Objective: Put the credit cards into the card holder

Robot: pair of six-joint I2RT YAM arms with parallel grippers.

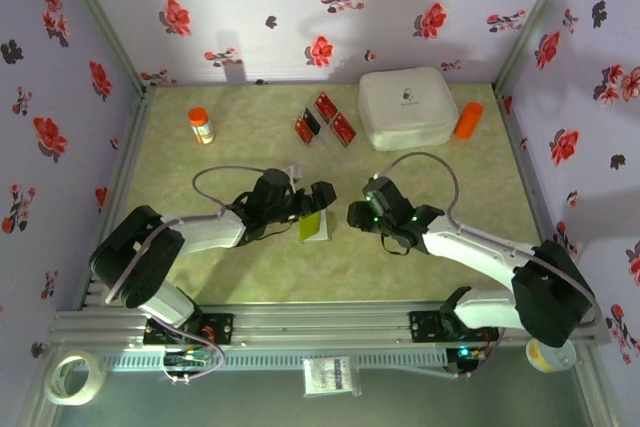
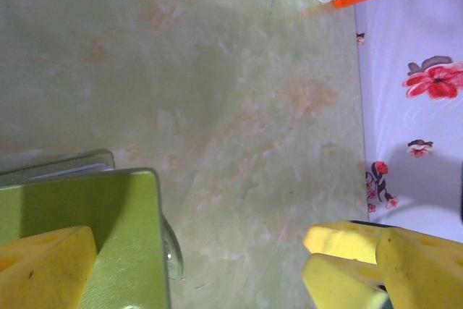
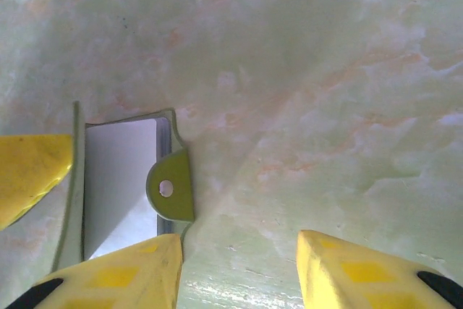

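The card holder [image 1: 313, 227] lies open on the table between my two grippers, olive-green outside and grey inside [image 3: 119, 179], with a rounded snap tab [image 3: 172, 187]. Three red credit cards [image 1: 325, 105] [image 1: 307, 128] [image 1: 343, 128] lie further back on the table, apart from both grippers. My left gripper [image 1: 318, 199] [image 2: 202, 251] is wide open, one yellow finger [image 2: 43, 265] resting over the holder's green cover [image 2: 108, 236]. My right gripper [image 1: 358, 215] [image 3: 239, 273] is open just right of the holder, bare table between its fingers; its left finger [image 3: 130, 273] overlaps the holder's edge.
A big white rounded box [image 1: 408, 107] stands at the back right with an orange bottle [image 1: 468, 120] beside it. A small bottle with an orange cap [image 1: 201, 125] stands at the back left. Flowered walls close in the table on three sides.
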